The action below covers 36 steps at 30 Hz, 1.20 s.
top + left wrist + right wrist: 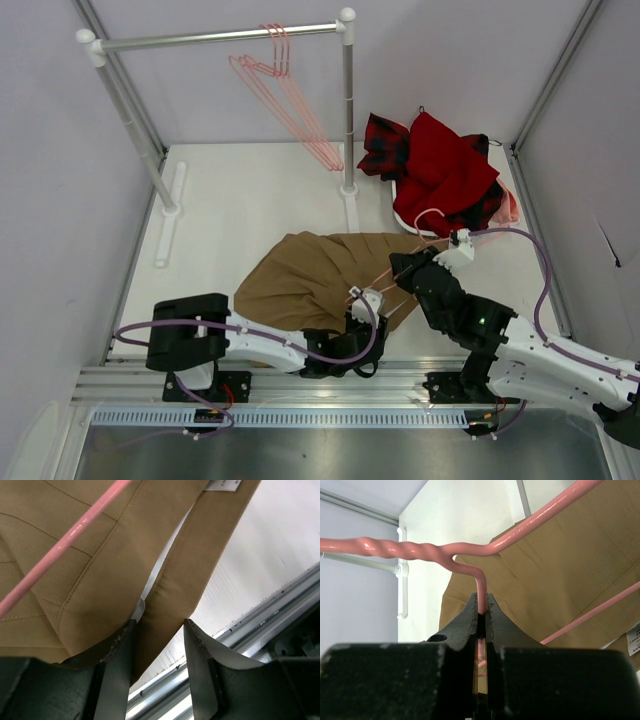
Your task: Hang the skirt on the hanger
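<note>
- Right hand (483,602) clamps the hanger (415,549), glossy pink wire twisted at its neck.
- Left hand (160,626), fingers apart, straddles the skirt (90,580), a stitched tan fold.

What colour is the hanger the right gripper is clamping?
Pink; the hanger shows best in the right wrist view, pinched in the right gripper.

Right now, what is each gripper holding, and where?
Right gripper: thin pink wire hanger, pinched just below its twisted neck. Left gripper: tan cloth skirt, its edge between the jaws; clamping unclear.
</note>
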Motion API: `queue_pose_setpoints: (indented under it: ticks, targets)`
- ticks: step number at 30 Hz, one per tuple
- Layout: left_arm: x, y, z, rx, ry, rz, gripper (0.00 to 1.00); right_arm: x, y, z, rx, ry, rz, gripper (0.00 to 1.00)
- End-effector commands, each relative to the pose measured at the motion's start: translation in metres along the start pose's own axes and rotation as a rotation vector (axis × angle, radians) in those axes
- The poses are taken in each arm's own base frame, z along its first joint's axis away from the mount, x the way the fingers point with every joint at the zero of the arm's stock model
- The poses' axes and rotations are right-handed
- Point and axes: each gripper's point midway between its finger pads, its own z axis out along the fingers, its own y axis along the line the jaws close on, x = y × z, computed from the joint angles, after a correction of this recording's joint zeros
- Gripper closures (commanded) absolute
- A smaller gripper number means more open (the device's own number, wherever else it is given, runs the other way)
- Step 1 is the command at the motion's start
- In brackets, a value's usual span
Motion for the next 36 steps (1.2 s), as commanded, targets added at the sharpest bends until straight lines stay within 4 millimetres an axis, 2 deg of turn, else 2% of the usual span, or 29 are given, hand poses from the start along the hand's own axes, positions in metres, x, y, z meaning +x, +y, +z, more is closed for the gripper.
queue_pose_setpoints:
  ticks: [1,6,10,14,20,21,24,27,29,33,35,36]
  targets:
    - [-0.015,-0.006,0.011,-0.013,-0.04,-0.078,0.52,-0.027,0.02,-0.004,-0.027,-0.075,0.064,1.0]
    - [-0.018,0.013,0.014,-0.091,-0.053,-0.101,0.5,-0.023,0.021,-0.002,-0.032,-0.062,0.063,1.0]
    - [-0.02,0.02,0.015,-0.117,-0.066,-0.117,0.5,-0.02,0.022,-0.001,-0.032,-0.054,0.058,1.0]
    - [-0.025,0.011,0.011,-0.037,-0.089,-0.159,0.5,-0.018,0.02,0.001,-0.022,-0.052,0.053,1.0]
    - [-0.032,0.015,-0.004,0.039,-0.134,-0.196,0.47,-0.016,0.019,0.004,-0.015,-0.054,0.047,1.0]
    - [-0.037,0.01,-0.005,0.058,-0.147,-0.209,0.46,-0.015,0.019,0.004,-0.014,-0.05,0.047,1.0]
    - [-0.036,0.015,-0.003,0.01,-0.14,-0.209,0.45,-0.014,0.021,0.005,-0.019,-0.046,0.048,1.0]
    - [-0.037,0.01,-0.002,0.037,-0.14,-0.184,0.45,-0.012,0.021,0.005,-0.016,-0.043,0.04,1.0]
    - [-0.044,0.001,-0.008,0.096,-0.163,-0.221,0.42,-0.013,0.019,0.006,-0.008,-0.046,0.038,1.0]
    - [-0.047,0.003,-0.016,0.106,-0.155,-0.208,0.38,-0.014,0.017,0.006,-0.002,-0.049,0.034,1.0]
    - [-0.046,-0.002,-0.026,0.149,-0.137,-0.172,0.36,-0.015,0.015,0.006,0.008,-0.05,0.025,1.0]
    - [-0.055,-0.005,-0.035,0.173,-0.149,-0.138,0.36,-0.015,0.014,0.006,0.009,-0.047,0.026,1.0]
